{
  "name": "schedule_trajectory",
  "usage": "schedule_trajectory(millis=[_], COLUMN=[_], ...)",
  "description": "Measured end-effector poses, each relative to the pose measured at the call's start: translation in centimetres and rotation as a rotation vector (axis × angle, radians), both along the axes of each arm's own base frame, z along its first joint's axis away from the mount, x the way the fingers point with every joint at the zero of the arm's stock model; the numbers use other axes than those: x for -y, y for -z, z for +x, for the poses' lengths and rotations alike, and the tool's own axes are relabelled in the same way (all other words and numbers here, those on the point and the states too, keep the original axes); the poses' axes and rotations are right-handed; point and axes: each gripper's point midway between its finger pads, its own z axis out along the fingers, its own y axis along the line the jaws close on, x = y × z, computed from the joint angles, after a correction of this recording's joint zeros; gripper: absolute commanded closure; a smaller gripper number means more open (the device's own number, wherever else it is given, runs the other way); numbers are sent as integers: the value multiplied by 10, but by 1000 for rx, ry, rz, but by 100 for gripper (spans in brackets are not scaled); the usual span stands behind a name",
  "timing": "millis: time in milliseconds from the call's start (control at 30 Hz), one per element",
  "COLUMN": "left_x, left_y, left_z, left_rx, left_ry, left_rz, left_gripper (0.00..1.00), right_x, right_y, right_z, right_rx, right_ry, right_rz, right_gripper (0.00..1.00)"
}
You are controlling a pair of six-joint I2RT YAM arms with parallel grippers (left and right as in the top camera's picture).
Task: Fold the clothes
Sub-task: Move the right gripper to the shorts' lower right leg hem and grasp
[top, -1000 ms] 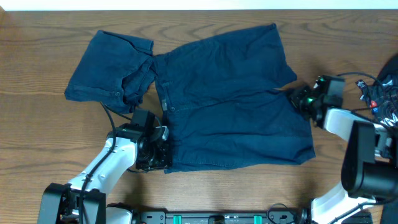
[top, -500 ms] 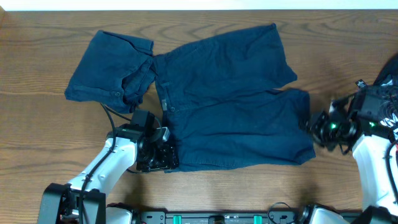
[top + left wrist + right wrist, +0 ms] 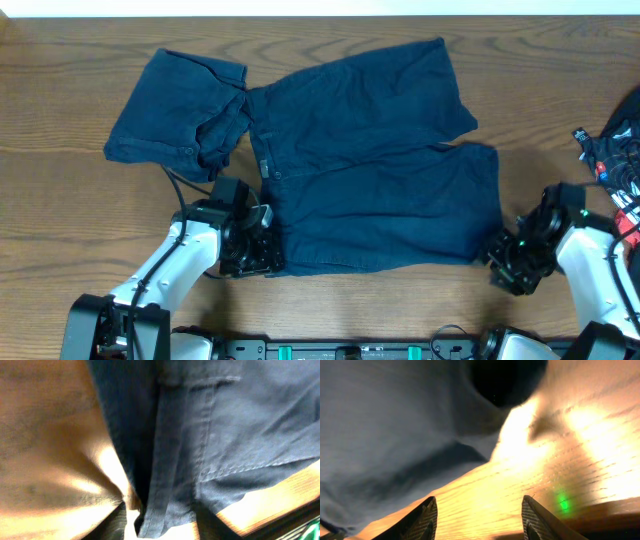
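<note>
Though two pairs of dark blue shorts are out on the table (image 3: 60, 230), I'd say the folding has barely begun. The spread shorts (image 3: 370, 170) lie flat across the middle, both wide legs reaching to the right and no part turned over on itself, so every fold on them is left to make. The bunched shorts (image 3: 175, 115) sit at the far left, touching the other pair near its waistband. They are rumpled and partly doubled over; it looks more like a heap than a tidy fold, and I'd expect them to need doing properly too.

The left gripper (image 3: 258, 256) is down at the near left corner of the spread shorts, right on the waistband (image 3: 165, 460). Its wrist camera is so close that it fills with cloth and seams. The jaws are partly open, not closed on the fabric.

The right gripper (image 3: 505, 262) is low by the near right corner of the lower leg, just beside the hem. From its own camera the right gripper (image 3: 479, 510) stands wide apart, with bare wood between its fingers (image 3: 425, 520) and the cloth edge lying a little ahead of them. It holds nothing.

My guess is both arms are lining up on the near edge to lift it for a first fold.
</note>
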Motion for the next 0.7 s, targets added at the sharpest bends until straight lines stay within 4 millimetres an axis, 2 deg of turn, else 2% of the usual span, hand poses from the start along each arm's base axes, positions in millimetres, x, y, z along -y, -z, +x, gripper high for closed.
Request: schedule_trajectory(millis=[67, 167, 200, 267, 300, 500, 700], left_x=[-1, 0, 0, 1, 1, 3, 5], left_y=[0, -1, -1, -2, -2, -4, -5], left_z=[-4, -6, -7, -8, -9, -15, -15], left_rx=[-22, -46, -58, -74, -88, -137, -159], left_ry=[-14, -38, -56, -84, -101, -149, -186], left_rz=[5, 3, 2, 3, 5, -3, -12], left_gripper=[33, 26, 26, 25, 25, 25, 25], right_x=[-2, -7, -11, -15, -17, -27, -33], right_y=[11, 29, 29, 28, 29, 34, 34], right_z=[-1, 9, 16, 34, 36, 28, 21], right_rx=[14, 95, 138, 246, 261, 251, 225], right_ry=[12, 31, 46, 49, 57, 61, 50], right_rz=[2, 25, 52, 82, 95, 149, 185], right_gripper=[47, 48, 52, 68, 76, 99, 99])
